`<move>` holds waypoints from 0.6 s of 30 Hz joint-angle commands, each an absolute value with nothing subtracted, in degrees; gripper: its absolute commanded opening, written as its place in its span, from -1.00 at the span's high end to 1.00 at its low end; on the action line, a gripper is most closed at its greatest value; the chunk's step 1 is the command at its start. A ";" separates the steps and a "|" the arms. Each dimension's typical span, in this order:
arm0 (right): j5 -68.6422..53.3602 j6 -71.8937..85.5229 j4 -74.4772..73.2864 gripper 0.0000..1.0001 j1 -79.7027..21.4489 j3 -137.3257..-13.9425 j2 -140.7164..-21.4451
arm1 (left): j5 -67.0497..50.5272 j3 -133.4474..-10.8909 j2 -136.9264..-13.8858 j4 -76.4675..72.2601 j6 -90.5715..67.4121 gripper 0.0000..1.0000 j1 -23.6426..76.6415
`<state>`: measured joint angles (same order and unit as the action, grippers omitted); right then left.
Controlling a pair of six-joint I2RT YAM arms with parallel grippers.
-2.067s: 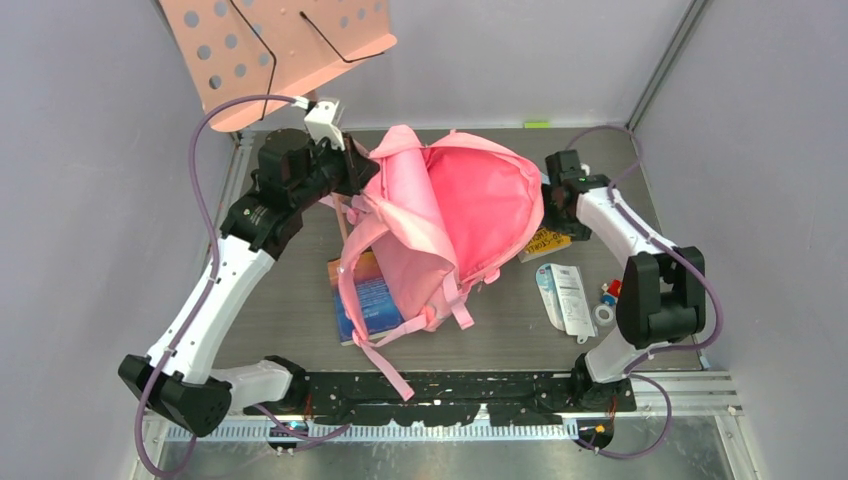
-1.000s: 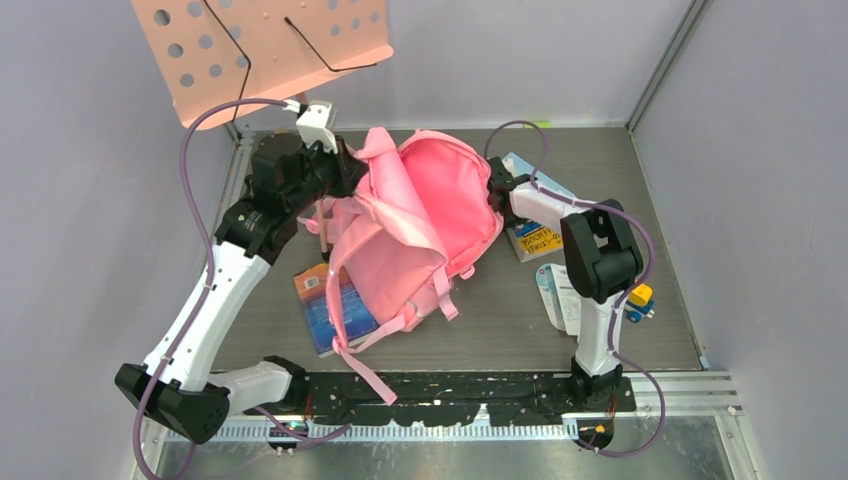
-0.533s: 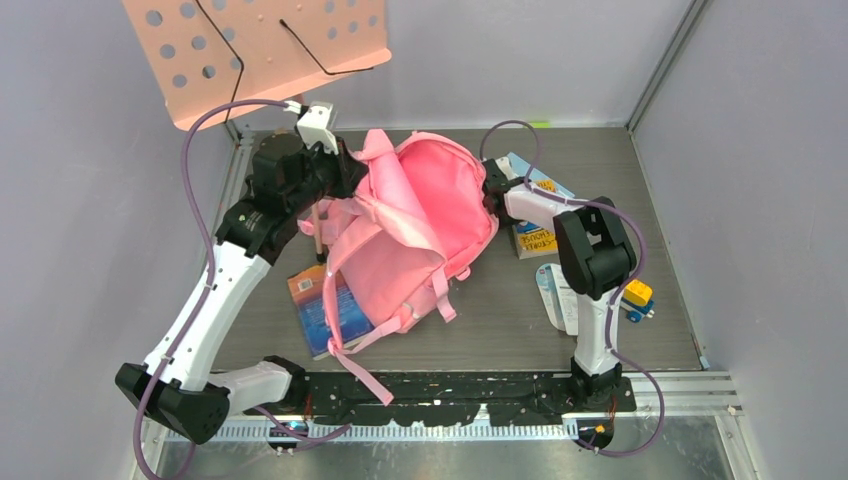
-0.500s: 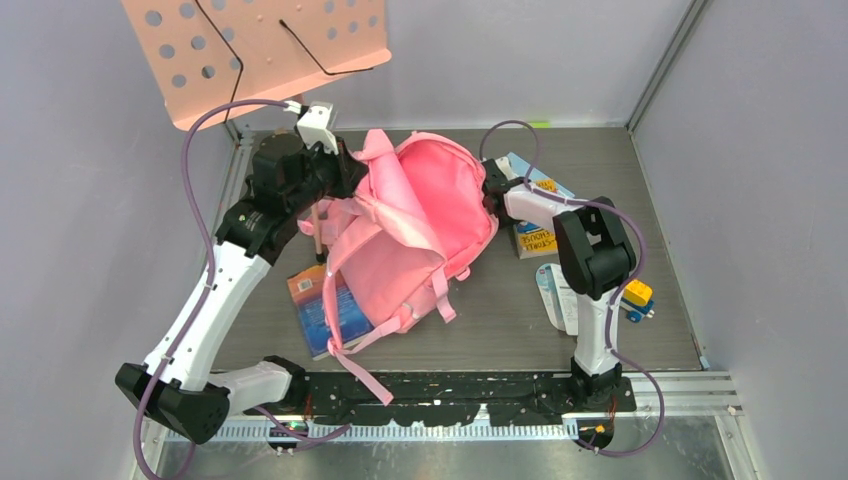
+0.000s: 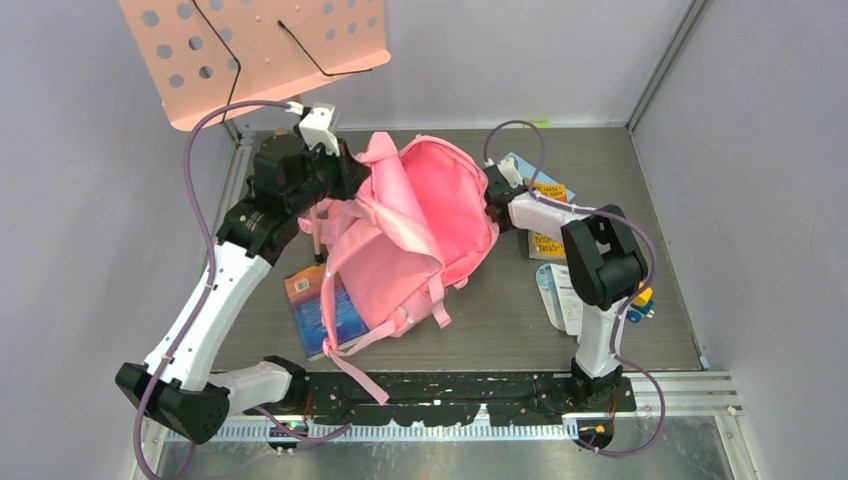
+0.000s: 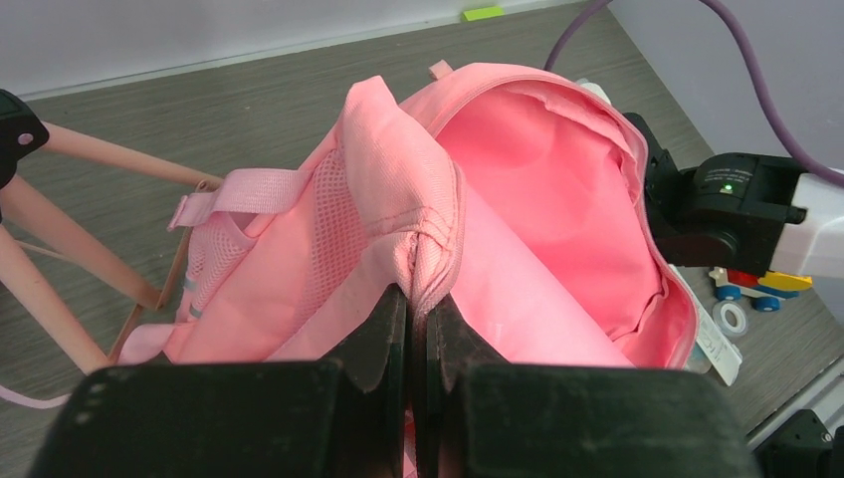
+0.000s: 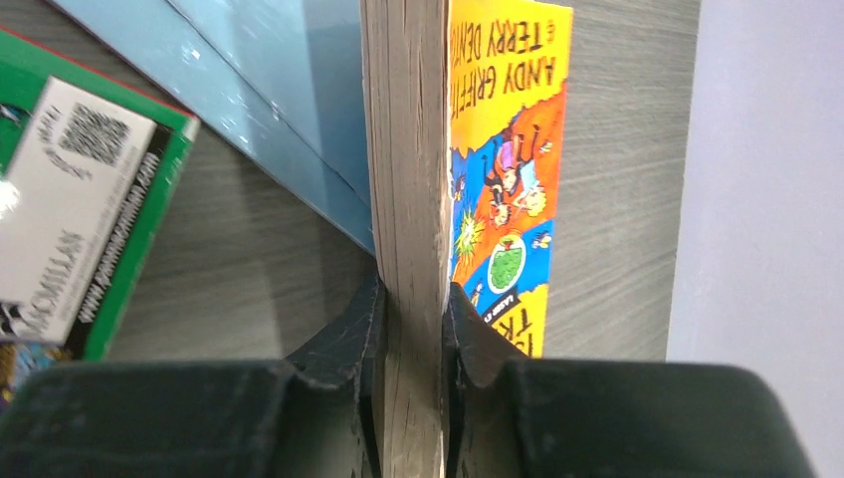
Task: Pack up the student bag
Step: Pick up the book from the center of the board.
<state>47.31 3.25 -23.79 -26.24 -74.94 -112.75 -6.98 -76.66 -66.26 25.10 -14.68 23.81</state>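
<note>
Pink student bag [image 5: 440,210] lying open-mouthed on the desk [image 5: 500,310], its lower part over a blue book [image 5: 320,310]; left tool [image 6: 413,299] pinched tight on the bag's upper rim fabric; right tool [image 7: 410,299] just right of the bag, clamped on a yellow paperback [image 7: 498,149] by its page edge; salmon music stand [image 5: 260,50] behind the bag's left

bright, even overhead light; soft shadows; wrist-view foregrounds blurred
</note>
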 commanded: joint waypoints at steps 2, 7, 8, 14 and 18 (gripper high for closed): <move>51.84 7.19 -22.26 0.99 -27.18 -71.47 -100.82 | -11.87 -76.12 -64.34 23.22 -14.02 1.00 24.17; 51.29 8.29 -24.06 0.99 -26.98 -70.35 -88.87 | -12.77 -75.76 -63.81 22.60 -13.48 1.00 24.17; 51.18 8.58 -24.78 0.99 -26.94 -70.33 -86.22 | -13.01 -75.76 -63.68 22.52 -13.45 1.00 24.17; 49.31 9.68 -30.39 0.99 -26.89 -72.57 -76.04 | -13.97 -75.68 -62.99 22.24 -12.45 1.00 24.17; 39.79 12.13 -35.62 0.99 -26.89 -77.44 -69.18 | -13.89 -75.50 -62.03 22.19 -11.08 1.00 23.55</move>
